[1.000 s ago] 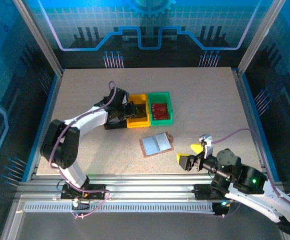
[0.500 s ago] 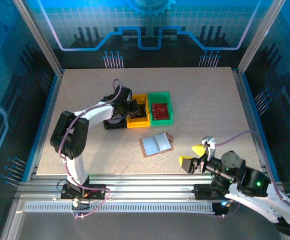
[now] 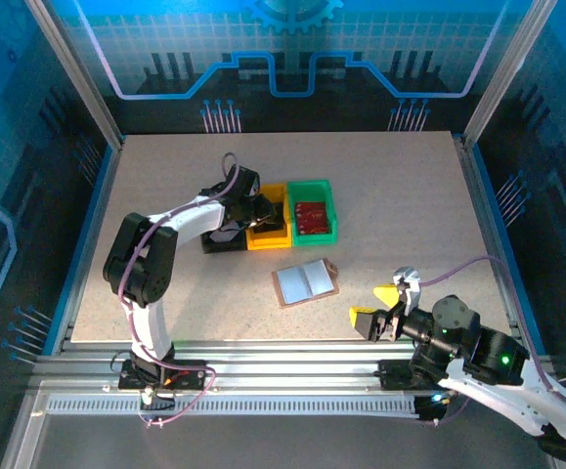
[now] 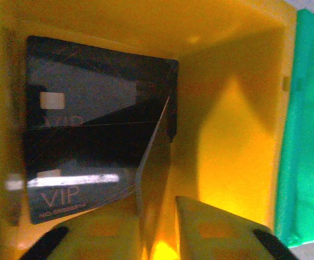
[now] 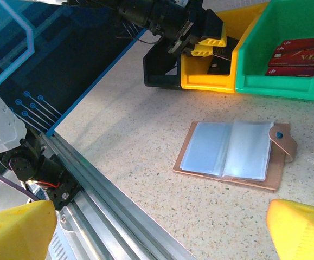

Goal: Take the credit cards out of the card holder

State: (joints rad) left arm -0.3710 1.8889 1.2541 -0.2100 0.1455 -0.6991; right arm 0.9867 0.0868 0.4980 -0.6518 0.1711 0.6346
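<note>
The left gripper reaches into the yellow plastic tray, its yellow fingers a little apart. A dark credit card stands on edge between them, above two more dark "VIP" cards lying flat on the tray floor. The tan-pink leather-like card holder lies open on the speckled bench, pale inside up, near the green plastic tray that holds red cards. The right gripper hovers to the right of the holder with its fingers spread wide and nothing between them.
</note>
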